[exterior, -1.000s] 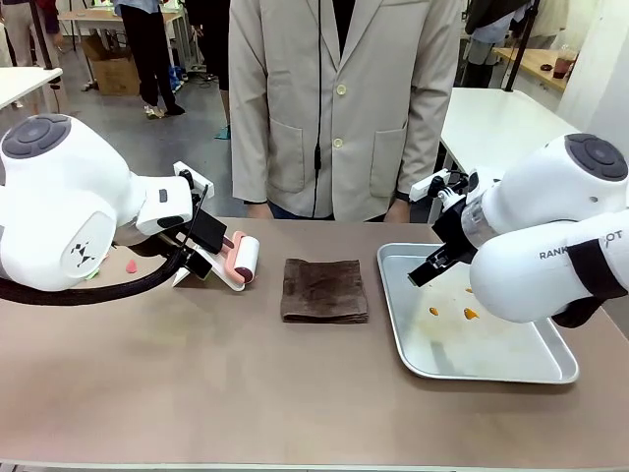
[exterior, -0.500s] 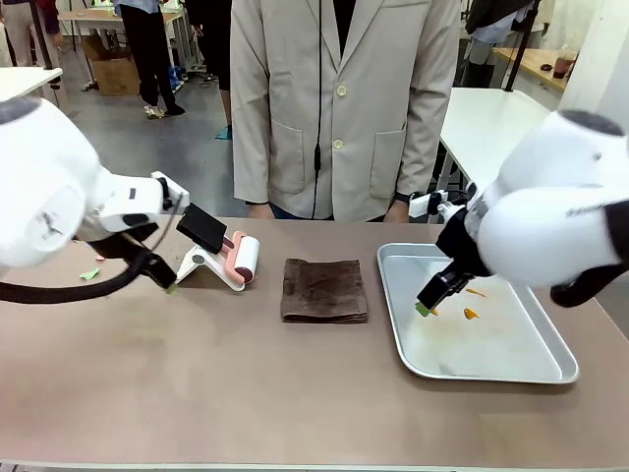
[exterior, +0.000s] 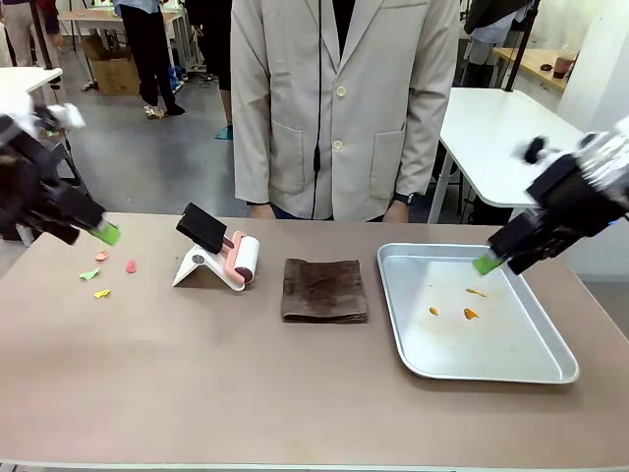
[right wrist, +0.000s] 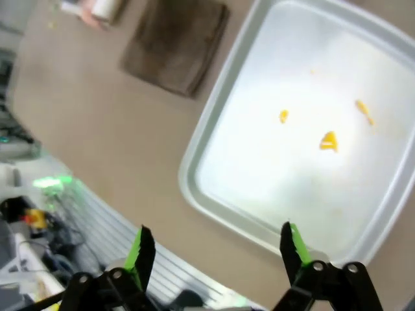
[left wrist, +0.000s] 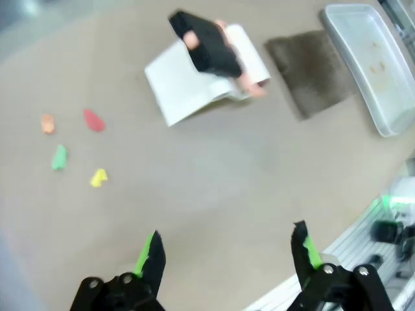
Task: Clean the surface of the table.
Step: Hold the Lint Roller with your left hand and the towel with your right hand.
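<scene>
Table: large and rectangular, with a flat top in smooth matte brownish-taupe and a pale edge band visible along the near long side. It stands level, its long sides running left to right and spanning almost the full width of the front view. The left end is in sight, angled slightly inward toward the far side. The near half of the top reads as even, unbroken taupe with a soft sheen. Four small coloured scraps, green, orange, pink-red and yellow, lie loose and close together on the far left part of the top.
</scene>
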`<state>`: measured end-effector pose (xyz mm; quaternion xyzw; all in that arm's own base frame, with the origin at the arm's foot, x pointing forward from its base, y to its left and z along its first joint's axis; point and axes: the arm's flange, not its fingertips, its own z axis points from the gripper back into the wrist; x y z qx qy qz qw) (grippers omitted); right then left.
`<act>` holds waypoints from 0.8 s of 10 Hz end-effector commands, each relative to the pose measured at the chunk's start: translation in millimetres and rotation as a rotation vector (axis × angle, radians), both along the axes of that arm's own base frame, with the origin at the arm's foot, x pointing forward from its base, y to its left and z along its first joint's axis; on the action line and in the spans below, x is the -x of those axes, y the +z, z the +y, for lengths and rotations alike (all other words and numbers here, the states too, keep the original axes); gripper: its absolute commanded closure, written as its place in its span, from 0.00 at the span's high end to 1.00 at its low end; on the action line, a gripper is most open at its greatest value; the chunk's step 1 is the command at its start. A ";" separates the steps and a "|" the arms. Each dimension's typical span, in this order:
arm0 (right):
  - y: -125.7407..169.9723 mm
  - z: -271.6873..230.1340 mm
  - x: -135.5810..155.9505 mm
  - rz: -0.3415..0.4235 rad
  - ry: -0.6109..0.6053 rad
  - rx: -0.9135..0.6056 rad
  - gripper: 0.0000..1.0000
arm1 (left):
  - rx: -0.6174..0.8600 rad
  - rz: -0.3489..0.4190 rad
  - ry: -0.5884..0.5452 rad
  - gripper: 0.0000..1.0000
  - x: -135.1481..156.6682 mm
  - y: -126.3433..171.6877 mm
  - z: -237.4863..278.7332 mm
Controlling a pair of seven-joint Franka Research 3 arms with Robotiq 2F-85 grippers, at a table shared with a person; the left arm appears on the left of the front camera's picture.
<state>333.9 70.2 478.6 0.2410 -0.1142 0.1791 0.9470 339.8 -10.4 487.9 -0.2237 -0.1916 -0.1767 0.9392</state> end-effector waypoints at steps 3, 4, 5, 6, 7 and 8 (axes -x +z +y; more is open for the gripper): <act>-8.7 -111.1 42.2 -0.036 -0.101 -0.612 1.00 | 0.472 0.037 0.131 1.00 15.6 5.7 127.5; -17.2 -142.9 49.7 -0.049 -0.181 -0.708 1.00 | 0.537 0.062 0.167 1.00 14.9 -4.2 156.3; -26.7 -175.7 56.7 -0.071 -0.255 -0.792 1.00 | 0.618 0.072 0.201 1.00 17.1 -15.3 181.6; -34.4 -196.0 59.2 -0.059 -0.306 -0.826 1.00 | 0.694 0.059 0.231 1.00 21.8 -24.5 198.4; -40.9 -211.6 62.3 -0.059 -0.345 -0.853 1.00 | 0.760 0.040 0.262 1.00 27.7 -32.9 214.2; -48.1 -224.9 65.7 -0.068 -0.380 -0.870 1.00 | 0.801 0.020 0.298 1.00 35.7 -41.0 217.9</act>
